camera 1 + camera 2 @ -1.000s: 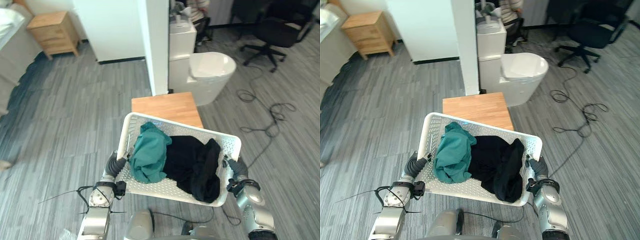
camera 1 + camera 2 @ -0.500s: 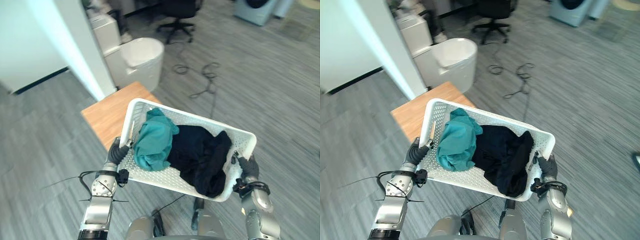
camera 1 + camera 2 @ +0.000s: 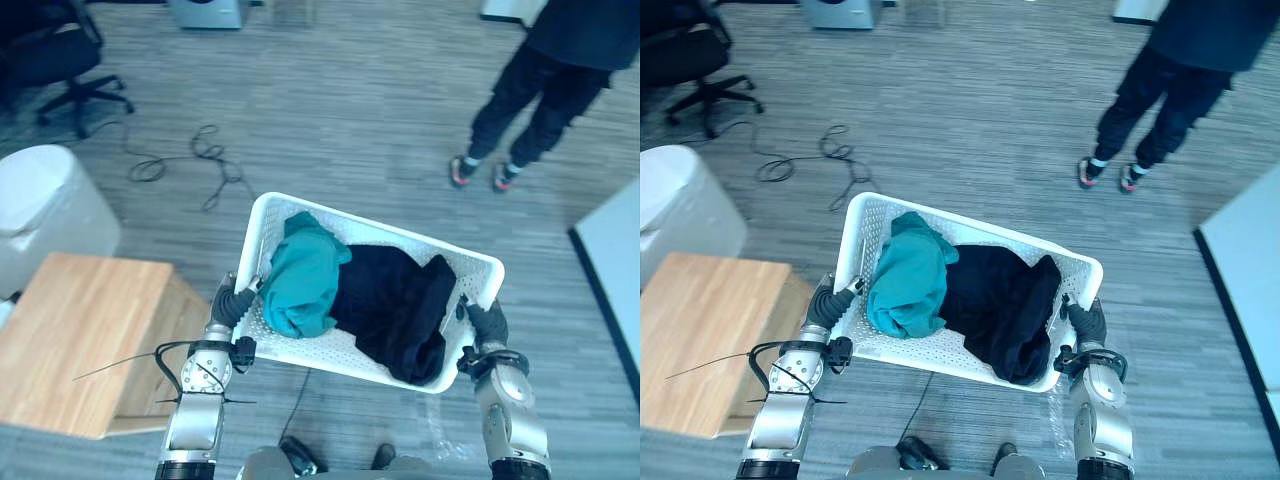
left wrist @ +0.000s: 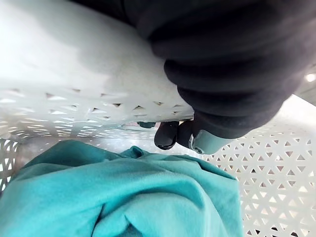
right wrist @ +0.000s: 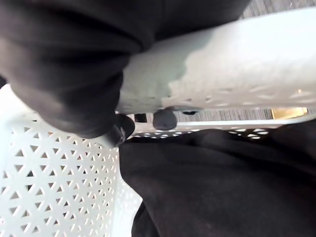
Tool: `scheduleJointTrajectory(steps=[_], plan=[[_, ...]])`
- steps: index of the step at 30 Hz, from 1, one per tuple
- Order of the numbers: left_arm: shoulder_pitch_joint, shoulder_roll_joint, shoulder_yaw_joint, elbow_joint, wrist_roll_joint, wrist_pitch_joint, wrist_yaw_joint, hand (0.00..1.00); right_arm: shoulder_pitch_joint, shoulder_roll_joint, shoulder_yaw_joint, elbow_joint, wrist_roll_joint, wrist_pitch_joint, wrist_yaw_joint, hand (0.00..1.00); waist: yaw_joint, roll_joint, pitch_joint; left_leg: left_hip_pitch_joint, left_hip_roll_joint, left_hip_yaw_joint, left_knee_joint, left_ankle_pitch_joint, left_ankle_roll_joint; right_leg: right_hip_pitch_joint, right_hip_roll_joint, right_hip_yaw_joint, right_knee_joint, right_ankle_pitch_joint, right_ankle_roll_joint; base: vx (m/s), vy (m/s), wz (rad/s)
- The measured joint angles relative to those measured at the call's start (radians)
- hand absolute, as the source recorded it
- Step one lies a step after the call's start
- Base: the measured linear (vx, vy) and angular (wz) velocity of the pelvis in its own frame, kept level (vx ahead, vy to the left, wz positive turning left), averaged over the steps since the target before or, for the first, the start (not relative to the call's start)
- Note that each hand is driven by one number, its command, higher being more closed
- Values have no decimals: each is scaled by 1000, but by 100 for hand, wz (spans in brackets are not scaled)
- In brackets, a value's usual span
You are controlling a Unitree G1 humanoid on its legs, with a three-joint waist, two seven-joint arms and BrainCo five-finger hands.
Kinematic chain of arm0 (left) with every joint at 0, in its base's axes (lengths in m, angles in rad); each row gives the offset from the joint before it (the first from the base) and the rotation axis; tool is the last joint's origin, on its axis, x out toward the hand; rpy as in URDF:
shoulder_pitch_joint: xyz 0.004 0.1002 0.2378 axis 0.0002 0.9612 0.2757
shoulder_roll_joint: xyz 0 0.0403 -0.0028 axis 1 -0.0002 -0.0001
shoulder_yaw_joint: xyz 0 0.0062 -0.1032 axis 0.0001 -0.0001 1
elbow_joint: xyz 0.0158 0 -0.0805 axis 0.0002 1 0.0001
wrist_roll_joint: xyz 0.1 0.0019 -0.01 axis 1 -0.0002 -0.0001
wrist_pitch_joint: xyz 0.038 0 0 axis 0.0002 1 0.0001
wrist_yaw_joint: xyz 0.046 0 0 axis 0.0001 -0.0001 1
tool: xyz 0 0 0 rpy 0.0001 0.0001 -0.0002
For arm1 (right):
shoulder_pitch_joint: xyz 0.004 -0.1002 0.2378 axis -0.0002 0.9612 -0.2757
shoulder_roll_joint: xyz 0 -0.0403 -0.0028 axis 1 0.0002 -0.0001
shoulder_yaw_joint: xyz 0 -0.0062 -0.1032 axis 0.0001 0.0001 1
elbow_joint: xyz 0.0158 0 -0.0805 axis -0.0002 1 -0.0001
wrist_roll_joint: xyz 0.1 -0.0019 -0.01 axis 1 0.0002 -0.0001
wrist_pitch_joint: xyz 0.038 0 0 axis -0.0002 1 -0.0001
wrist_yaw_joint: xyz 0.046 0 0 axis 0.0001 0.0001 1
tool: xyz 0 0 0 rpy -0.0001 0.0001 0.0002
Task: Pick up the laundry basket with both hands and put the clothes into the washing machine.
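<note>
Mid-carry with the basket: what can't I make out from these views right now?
Grey appliance: cut off by the eye views' top edge; door unseen.
Basket floor: covered by teal garment and black garment; anything beneath hidden.
Person: upper body cut off by the top edge.
Left hand, right hand: curled on the rim, palms hidden behind it in eye views.

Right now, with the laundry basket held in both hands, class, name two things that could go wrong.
1. A person stands beyond the laundry basket; carrying it forward could bump them.
2. The left hand and right hand each grip only an end rim; if either slips, the teal garment and black garment may spill.
</note>
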Motion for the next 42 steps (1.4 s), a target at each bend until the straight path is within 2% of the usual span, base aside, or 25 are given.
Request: scheduleJointTrajectory(steps=[2, 3, 4, 5, 6, 8, 10, 14, 21, 23, 24, 26, 27, 28, 29, 30, 31, 33, 35, 36, 37, 38, 40, 41, 42], plan=[[17, -7, 16, 2, 0, 1, 3, 100, -9, -2, 21, 12, -14, 4, -5, 100, 0, 0, 0, -18, 18, -188, 70, 1, 2, 18, 28, 54, -5, 4, -6, -29, -136, -86], [39, -11, 35, 3, -1, 0, 17, 100, -20, -1, 45, 28, -17, 5, -9, 100, 16, -1, 1, -67, -2, -442, 154, -8, -10, 42, 36, 111, -9, 7, -12, -29, -79, -103], [41, -15, 35, 4, -1, 0, 20, 100, -22, -5, 50, 32, -16, 3, -14, 100, 29, -7, 3, -79, -41, -563, 136, -26, -45, 43, 28, 128, -9, 7, -12, -33, 48, -117], [43, -20, 28, 4, -1, -3, 25, 100, -26, -13, 50, 36, -17, -1, -21, 100, 36, 13, -8, -88, -109, -745, 60, -8, -87, 39, 35, 148, -9, 8, -11, 5, 160, -75], [48, -23, 26, 4, -1, -3, 29, 100, -20, -15, 54, 40, -16, -2, -21, 100, 33, 27, -26, -64, -120, -796, 1, -7, -118, 33, 50, 167, -16, 11, -6, 29, 158, -51], [51, -21, 31, 5, -1, -3, 30, 100, -18, -3, 54, 39, -17, -3, -23, 100, 18, 10, -33, -42, -142, -792, -65, 2, -130, 27, 37, 172, -30, 21, 7, 51, 92, -11], [63, -20, 28, 5, -1, -3, 31, 100, -8, -5, 59, 40, -17, -3, -23, 100, 23, -11, -41, -26, -164, -769, -108, 21, -120, 16, 11, 191, -35, 28, 10, 11, 97, -14], [76, -10, 19, 5, -1, -3, 36, 100, 3, -4, 69, 40, -17, -2, -21, 100, 22, -12, -49, -20, -193, -774, -140, 40, -109, 17, -13, 191, -46, 32, 16, 8, 71, 6], [78, -7, 10, 5, -5, -3, 43, 100, -1, -8, 74, 40, -17, 0, -35, 100, 22, -10, -53, -6, -195, -780, -166, 62, -113, 24, -12, 186, -44, 29, 14, -9, -11, 5], [77, -5, 8, 5, -5, -3, 43, 100, 0, -6, 75, 40, -17, -1, -41, 100, 18, -11, -53, -47, -181, -788, -83, 59, -119, 28, -5, 172, -35, 15, -3, -35, -49, 17], [78, -5, 8, 5, -5, -2, 43, 100, 1, -7, 77, 40, -17, -1, -45, 100, 19, -6, -47, -99, -158, -790, 47, 52, -127, 38, 7, 169, -21, -9, -22, -56, -87, 10], [83, -5, 10, 5, -7, 0, 44, 100, 0, -14, 87, 40, -16, -1, -51, 100, 28, 29, -23, -177, -94, -796, 313, 60, -115, 75, 48, 176, 17, -50, -28, -76, -49, -12], [98, -5, 15, 5, -18, 0, 47, 100, 2, -20, 102, 40, -16, 1, -59, 100, 36, 53, -17, -201, -54, -801, 430, 86, -79, 96, 72, 195, 46, -89, -37, -51, -4, -37], [108, -6, 21, 5, -24, 1, 56, 100, 3, -22, 108, 38, -17, 1, -64, 100, 42, 63, -23, -217, -44, -802, 471, 134, -71, 103, 80, 223, 40, -97, -47, -30, -19, -35], [108, -7, 23, 5, -27, 0, 61, 100, 3, -22, 109, 33, -17, 1, -66, 100, 43, 59, -29, -234, -41, -799, 482, 166, -72, 103, 81, 234, 23, -98, -49, 51, -50, -27], [104, -7, 36, 2, -39, -4, 61, 100, -5, -21, 111, 14, -20, 1, -69, 100, 44, 45, -33, -293, -35, -784, 517, 244, -69, 107, 80, 255, -29, -96, -55, 107, -34, -15], [96, -11, 37, 2, -47, -7, 61, 100, -16, -24, 112, 0, -25, 2, -73, 100, 48, 43, -19, -331, -42, -761, 520, 210, -79, 107, 69, 274, -42, -95, -56, 132, -14, -6], [92, -23, 32, 3, -47, -6, 60, 100, -18, -33, 110, 1, -25, 11, -85, 100, 31, 20, 1, -323, -97, -718, 368, 118, -91, 103, 29, 280, -22, -92, -61, 125, 26, 22], [94, -45, 32, 3, -47, -4, 59, 100, -29, -56, 110, 1, -26, 13, -85, 100, 31, 36, -2, -317, -142, -681, 76, 133, -139, 101, 7, 288, 0, -109, -57, 202, 103, 11], [94, -53, 35, 0, -47, -5, 61, 100, -42, -62, 111, 2, -27, 14, -85, 100, 49, 52, -4, -305, -139, -669, -53, 157, -174, 99, 8, 303, 10, -128, -44, 327, 221, -37], [95, -61, 42, -1, -47, -5, 62, 100, -51, -70, 117, 2, -32, 17, -84, 100, 71, 69, -10, -298, -134, -670, -137, 177, -177, 101, 10, 323, 33, -165, -28, 333, 246, -49], [97, -59, 46, -1, -47, -5, 62, 100, -52, -65, 121, 3, -35, 18, -84, 100, 79, 61, -10, -296, -144, -667, -106, 203, -152, 101, -5, 338, 55, -192, -29, 378, 287, -50], [148, -51, 62, -18, -47, -6, 64, 100, -44, -46, 143, 6, -58, 24, -78, 100, 76, 1, -55, -297, -213, -656, -32, 156, -71, 83, -67, 375, 182, -270, -10, 496, 225, -20], [151, -48, 71, -18, -47, -6, 64, 100, -42, -21, 144, 15, -67, 23, -67, 100, 71, -41, -58, -296, -255, -645, 61, 69, -2, -53, -105, 397, 588, -262, 145, 586, 174, 11], [151, -46, 71, -18, -47, -6, 63, 100, -43, -17, 141, 22, -69, 23, -65, 100, 73, -49, -56, -289, -264, -639, 73, 52, 4, -77, -117, 407, 650, -241, 188, 700, 247, 25]])
